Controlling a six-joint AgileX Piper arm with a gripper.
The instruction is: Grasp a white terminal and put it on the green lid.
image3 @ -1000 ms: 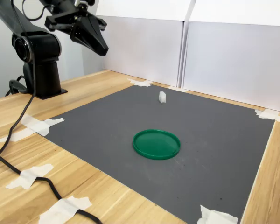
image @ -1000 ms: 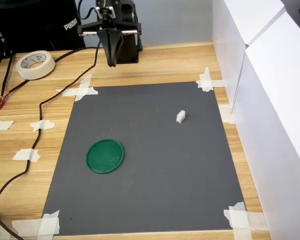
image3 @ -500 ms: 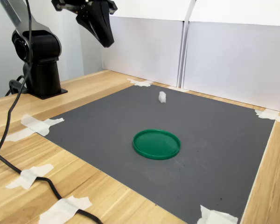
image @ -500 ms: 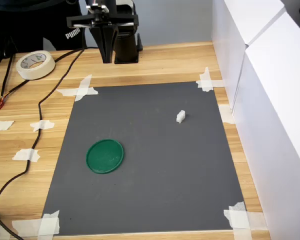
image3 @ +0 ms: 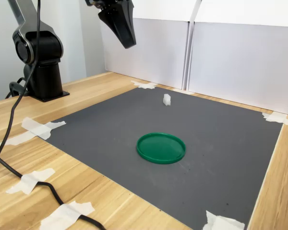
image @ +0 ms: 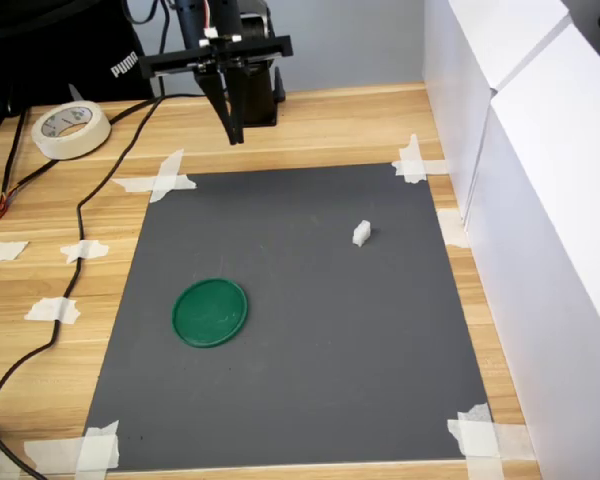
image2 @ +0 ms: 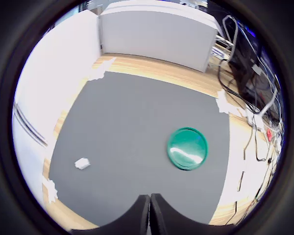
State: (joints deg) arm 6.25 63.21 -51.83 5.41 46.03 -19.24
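Note:
The white terminal (image: pixel 361 233) (image3: pixel 166 99) (image2: pixel 82 163) stands on the dark grey mat, toward the first exterior view's right. On the same mat lies the green lid (image: pixel 210 312) (image3: pixel 161 148) (image2: pixel 187 148), flat and bare. My gripper (image: pixel 234 136) (image3: pixel 128 44) (image2: pixel 150 199) hangs high over the mat's far edge, near the arm's base. Its black fingers are pressed together with nothing between them. It is well apart from both the terminal and the lid.
White panels (image: pixel 520 150) wall the first exterior view's right side. A roll of white tape (image: pixel 70 128) sits at the back left. Black cables (image: pixel 80 215) run along the wood left of the mat (image: pixel 300 330). Tape pieces hold the mat's corners. The arm's base (image3: pixel 41 62) stands behind.
The gripper has risen and swung toward the first exterior view's right, from beside the base to above the mat's far edge. The terminal and lid have not moved.

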